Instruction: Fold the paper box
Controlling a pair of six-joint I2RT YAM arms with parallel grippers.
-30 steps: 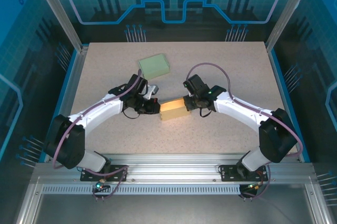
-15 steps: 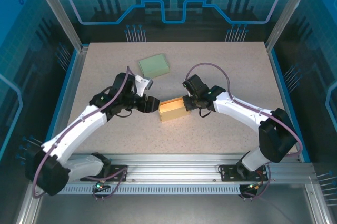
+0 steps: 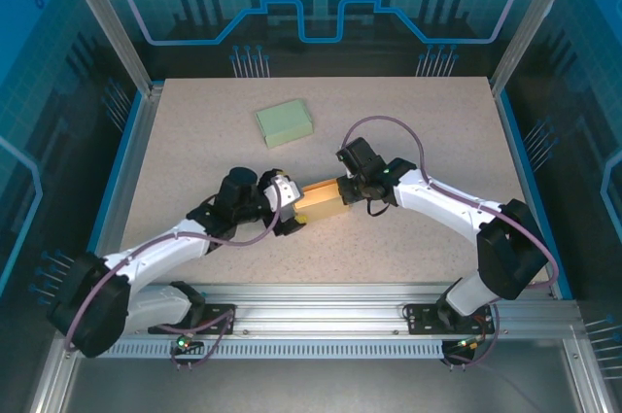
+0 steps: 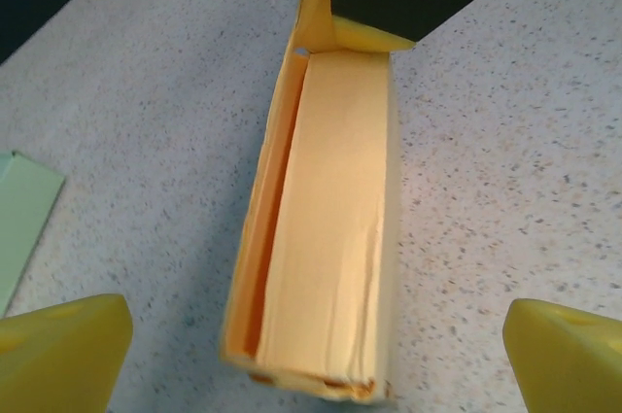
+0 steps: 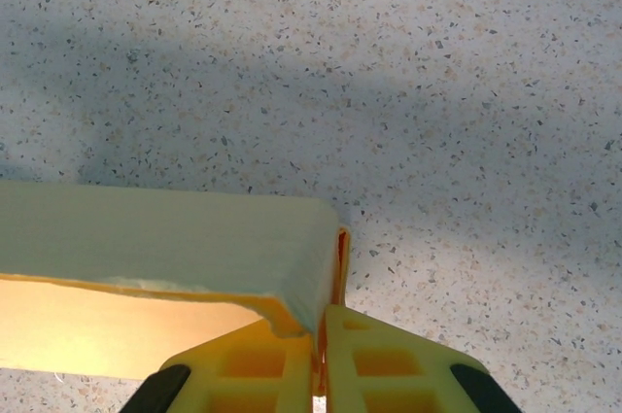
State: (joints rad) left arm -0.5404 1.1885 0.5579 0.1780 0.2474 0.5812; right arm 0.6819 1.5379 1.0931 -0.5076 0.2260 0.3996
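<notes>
The yellow paper box is held up above mid-table by my right gripper, partly folded. In the left wrist view the paper box runs away from me with its near end flaps closed and a long slit open along its left side. My left gripper stands open at the box's left end, its yellow fingertips wide on either side and touching nothing. My right gripper is shut on a flap at the box's right end; its fingers pinch the thin yellow edge.
A pale green folded box lies flat behind the yellow one, toward the back left; its corner shows at the left wrist view's edge. Bare speckled tabletop surrounds both. Blue frame rails border the table.
My left gripper let go of the box's left end, opened wide, and its wrist turned. The right gripper and the box stayed put.
</notes>
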